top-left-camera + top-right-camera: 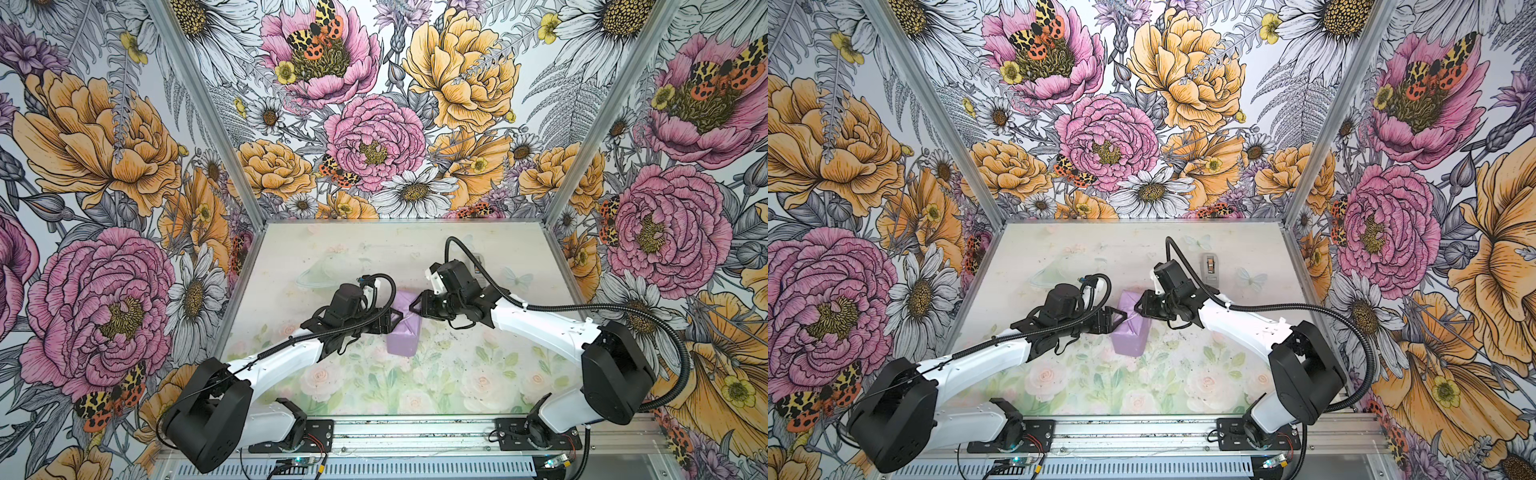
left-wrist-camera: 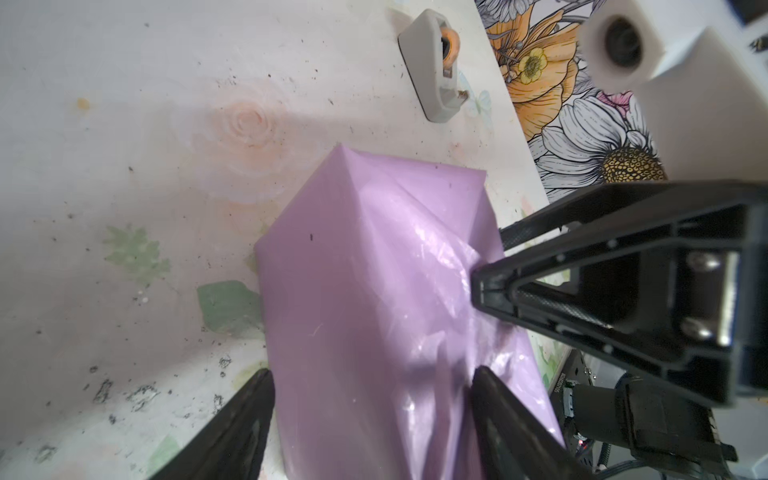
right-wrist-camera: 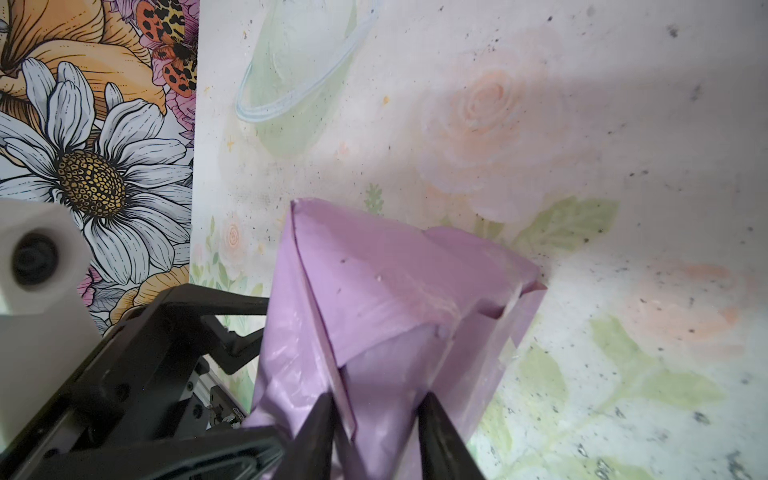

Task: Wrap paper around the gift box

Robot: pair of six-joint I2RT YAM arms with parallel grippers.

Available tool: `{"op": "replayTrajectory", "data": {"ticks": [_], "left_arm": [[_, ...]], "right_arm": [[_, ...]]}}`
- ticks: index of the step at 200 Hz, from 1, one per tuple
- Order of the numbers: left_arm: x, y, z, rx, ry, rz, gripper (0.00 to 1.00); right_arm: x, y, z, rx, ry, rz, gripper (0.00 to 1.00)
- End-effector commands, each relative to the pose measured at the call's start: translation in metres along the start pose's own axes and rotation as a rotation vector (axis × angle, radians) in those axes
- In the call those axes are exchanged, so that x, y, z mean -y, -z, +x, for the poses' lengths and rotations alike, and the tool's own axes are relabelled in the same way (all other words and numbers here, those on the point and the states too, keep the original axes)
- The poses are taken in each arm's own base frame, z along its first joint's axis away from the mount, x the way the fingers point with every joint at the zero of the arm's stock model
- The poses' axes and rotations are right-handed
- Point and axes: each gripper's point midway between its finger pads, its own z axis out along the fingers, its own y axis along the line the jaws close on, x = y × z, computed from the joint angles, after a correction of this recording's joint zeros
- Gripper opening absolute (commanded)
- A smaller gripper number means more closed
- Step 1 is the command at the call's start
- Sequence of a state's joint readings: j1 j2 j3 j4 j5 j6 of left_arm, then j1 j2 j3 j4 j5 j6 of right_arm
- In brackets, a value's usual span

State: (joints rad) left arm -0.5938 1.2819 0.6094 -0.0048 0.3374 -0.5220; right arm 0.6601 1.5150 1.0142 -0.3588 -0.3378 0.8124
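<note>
The gift box (image 1: 401, 340), wrapped in the paper (image 2: 353, 291), sits mid-table (image 1: 374, 257) between both grippers. The left gripper's (image 2: 372, 376) jaws are spread wide, straddling it. The right gripper's (image 3: 378, 399) jaws are slightly parted on an end fold — whether they pinch it is unclear.

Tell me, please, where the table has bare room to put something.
Free: the table between the paper parcel and the arm bases. Crowded: the middle, where left gripper and right gripper meet on it; tape dispenser far right.

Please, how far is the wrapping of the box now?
Done: thin lilac-pink paper hides the small box on every visible side. In hand: left tool straddles the parcel, right tool presses a creased fold. Remaining, probably: flatten and tape that fold; the grey tape dispenser lies aside.
</note>
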Motion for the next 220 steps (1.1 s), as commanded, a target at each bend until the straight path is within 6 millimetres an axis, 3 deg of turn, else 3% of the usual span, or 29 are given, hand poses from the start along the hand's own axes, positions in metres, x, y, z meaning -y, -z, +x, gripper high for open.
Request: {"op": "replayTrajectory", "data": {"ticks": [1, 16, 36, 63, 110, 134, 168, 189, 220], "left_arm": [[-0.004, -0.011, 0.009, -0.036, 0.007, -0.011, 0.74], [-0.016, -0.017, 0.023, -0.071, 0.001, -0.056, 0.73], [-0.030, -0.019, 0.039, -0.118, -0.013, -0.117, 0.73], [-0.041, -0.017, 0.047, -0.139, -0.036, -0.169, 0.72], [-0.040, -0.015, 0.048, -0.142, -0.062, -0.179, 0.72], [-0.037, -0.014, 0.043, -0.130, -0.059, -0.173, 0.72], [-0.019, -0.009, 0.022, -0.075, -0.004, -0.108, 0.75], [0.000, -0.005, 0.007, -0.028, 0.034, -0.041, 0.76], [0.010, -0.001, -0.008, 0.025, 0.086, 0.014, 0.78]], "right_arm": [[0.023, -0.008, 0.021, -0.062, 0.004, 0.069, 0.35], [0.020, -0.004, 0.018, -0.049, 0.012, 0.062, 0.38], [0.013, 0.013, 0.009, 0.002, 0.026, 0.037, 0.49], [-0.003, 0.033, 0.005, 0.035, 0.051, -0.025, 0.57], [-0.001, 0.021, 0.008, -0.011, 0.040, -0.025, 0.57], [0.005, 0.011, 0.011, -0.037, 0.031, -0.009, 0.52], [0.030, 0.000, 0.021, -0.057, -0.008, 0.065, 0.31], [0.030, 0.000, 0.022, -0.062, -0.006, 0.062, 0.29], [0.032, -0.001, 0.026, -0.066, -0.008, 0.066, 0.29]]}}
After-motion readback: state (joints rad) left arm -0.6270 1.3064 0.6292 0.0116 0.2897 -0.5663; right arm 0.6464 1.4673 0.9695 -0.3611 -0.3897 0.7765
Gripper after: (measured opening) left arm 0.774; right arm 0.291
